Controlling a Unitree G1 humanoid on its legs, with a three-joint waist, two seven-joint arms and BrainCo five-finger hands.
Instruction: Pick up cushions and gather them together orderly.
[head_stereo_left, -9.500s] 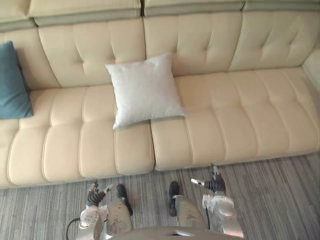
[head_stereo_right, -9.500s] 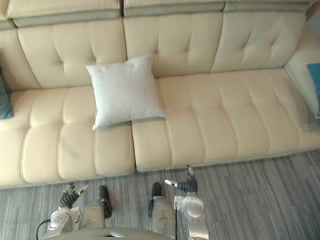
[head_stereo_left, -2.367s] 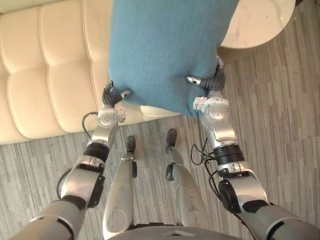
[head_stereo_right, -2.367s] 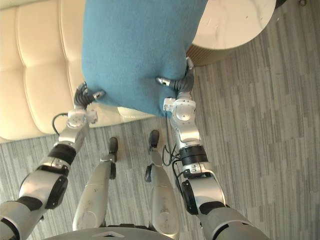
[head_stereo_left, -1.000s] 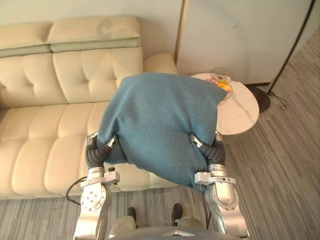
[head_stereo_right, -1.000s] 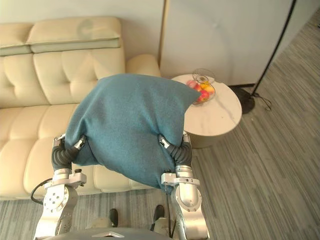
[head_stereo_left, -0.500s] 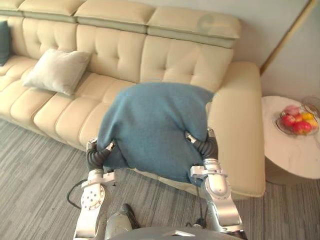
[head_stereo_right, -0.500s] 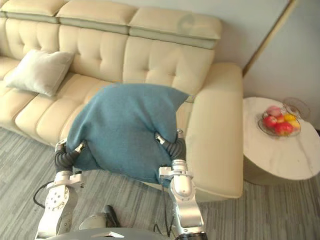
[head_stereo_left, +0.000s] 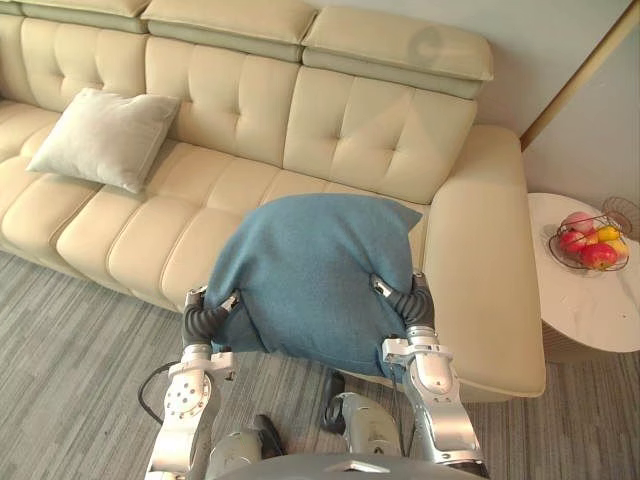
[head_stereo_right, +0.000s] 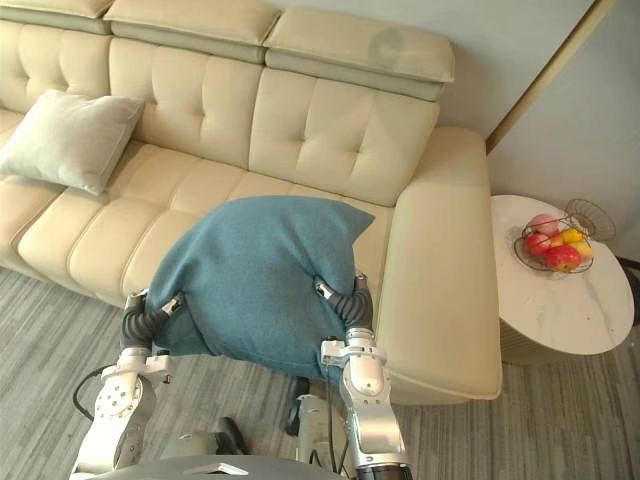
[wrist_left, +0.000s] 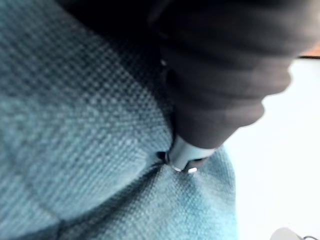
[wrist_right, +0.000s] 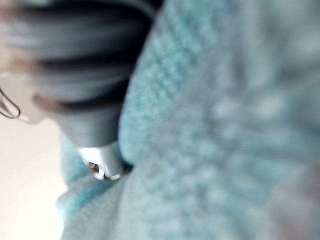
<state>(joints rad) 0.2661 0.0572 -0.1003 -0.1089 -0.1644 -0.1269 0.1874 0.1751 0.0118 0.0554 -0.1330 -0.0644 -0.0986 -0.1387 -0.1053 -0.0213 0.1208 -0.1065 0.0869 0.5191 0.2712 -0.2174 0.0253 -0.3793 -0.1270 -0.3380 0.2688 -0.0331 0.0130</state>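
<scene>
Carry step, mid-task. The blue cushion (head_stereo_left: 315, 270) is off the sofa (head_stereo_left: 380, 130) and up in the air, gripped from both sides at its near edge.

- Left hand (head_stereo_left: 205, 322): the thumb (wrist_left: 182, 157) is dug into the cloth and dents it. The other fingers are tucked under the cushion, out of sight. Reads as a pinch on the cushion.
- Right hand (head_stereo_left: 410, 300): same picture, thumb (wrist_right: 102, 162) pressed into the weave and the rest hidden beneath. Also pinching the cushion.
- The cushion spans the gap between the two sets of fingers and bulges up and away past the fingertips, over the sofa's front edge.

Orientation: roughly square, so no strong long axis. Its widest run goes hand to hand, across the robot's front. The broad face is tipped up toward the head cameras. One corner points away beyond the right fingers, toward the sofa back; a lower corner sags just inside the right hand.

The white cushion (head_stereo_left: 105, 138) leans on the seat, well apart, far out past the left fingers. A round tabletop (head_stereo_left: 590, 300) with a fruit basket (head_stereo_left: 588, 240) stands out beyond the right fingers.

Next move, as judged: carry it over to the white cushion, keep both pinches even so it does not swing, and set it down upright beside the white one, edges lined up.
</scene>
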